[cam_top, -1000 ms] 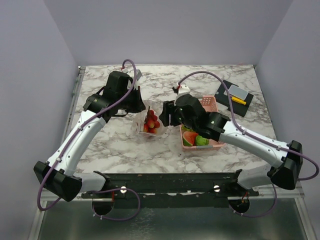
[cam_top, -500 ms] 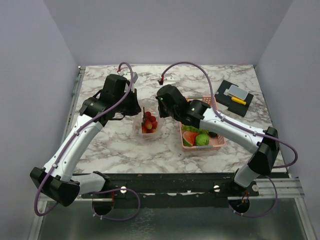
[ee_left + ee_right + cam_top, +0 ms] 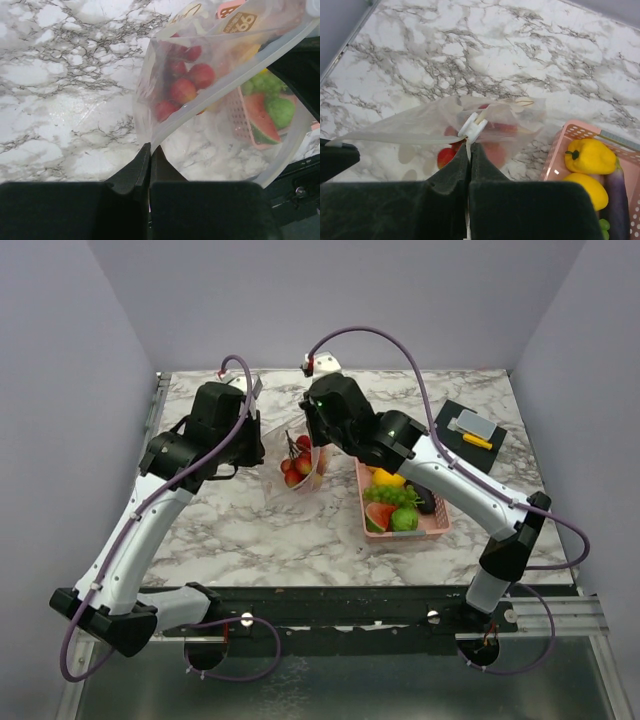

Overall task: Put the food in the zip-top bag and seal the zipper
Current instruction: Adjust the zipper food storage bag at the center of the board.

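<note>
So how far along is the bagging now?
Done: red fruits sit inside the zip-top bag. In hand: the left gripper pinches one bag edge, the right gripper is shut on the zipper at the mouth. Left: the watermelon slice and yellow pepper lie in the pink basket, and I can't tell if the zipper is sealed.

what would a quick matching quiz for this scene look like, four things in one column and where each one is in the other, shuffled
Column one
1. red fruits
2. watermelon slice
3. black mat
4. zip-top bag

Column two
a. far right corner of the table
b. pinched in the shut jaws of both arms
c. in the pink basket
d. inside the clear bag

Pairs: 1-d, 2-c, 3-a, 4-b
</note>
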Motion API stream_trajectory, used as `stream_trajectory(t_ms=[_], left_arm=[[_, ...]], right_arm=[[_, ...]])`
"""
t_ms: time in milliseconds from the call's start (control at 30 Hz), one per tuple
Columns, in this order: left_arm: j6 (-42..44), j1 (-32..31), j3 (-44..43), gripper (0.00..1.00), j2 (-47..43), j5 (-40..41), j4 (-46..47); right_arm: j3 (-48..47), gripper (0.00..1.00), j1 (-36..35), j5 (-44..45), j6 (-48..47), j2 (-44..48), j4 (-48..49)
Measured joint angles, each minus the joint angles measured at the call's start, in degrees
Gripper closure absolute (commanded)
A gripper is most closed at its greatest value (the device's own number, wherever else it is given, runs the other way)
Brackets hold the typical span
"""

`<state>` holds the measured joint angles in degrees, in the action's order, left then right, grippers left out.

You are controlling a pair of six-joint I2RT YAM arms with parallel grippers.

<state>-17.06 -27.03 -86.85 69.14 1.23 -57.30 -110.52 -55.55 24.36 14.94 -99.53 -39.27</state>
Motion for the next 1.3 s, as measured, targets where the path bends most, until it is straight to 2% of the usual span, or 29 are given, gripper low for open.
stream_trajectory(t_ms=[133,267,400,633,867,1033,1233,1300], left_arm=[[0.2,0.0,2.7,1.00,-1.7,0.7,0.7],[-0.5,-0.1,13.0,1.00,-3.2,0.2,5.0],[-1.3,-0.1,19.1,1.00,-1.0,-0.6,7.6],[-1.3,-0.1,16.1,1.00,-0.5,-0.7,8.0],[-1.3,-0.1,12.7,1.00,-1.0,-0.7,8.2],[-1.3,-0.1,12.2,1.00,-1.2,-0.7,8.5],[-1.3,-0.1,12.2,1.00,-1.2,-0.7,8.3],[-1.3,-0.1,12.2,1.00,-1.1,-0.7,8.3]], right_arm=[[3.3,0.99,0.6,-1.8,0.2,-0.1,0.3],[13.1,0.99,2.6,-5.7,2.2,-0.9,3.4],[17.9,1.00,3.8,-8.5,3.6,-3.9,3.6],[18.1,0.98,3.9,-9.2,3.5,-1.9,5.7],[19.0,0.97,3.9,-9.2,3.2,4.6,10.4],[19.4,0.88,3.9,-9.2,3.0,7.4,13.1],[19.4,0.84,3.9,-9.0,3.0,7.3,13.4],[19.6,0.78,3.9,-9.0,3.0,7.3,13.5]])
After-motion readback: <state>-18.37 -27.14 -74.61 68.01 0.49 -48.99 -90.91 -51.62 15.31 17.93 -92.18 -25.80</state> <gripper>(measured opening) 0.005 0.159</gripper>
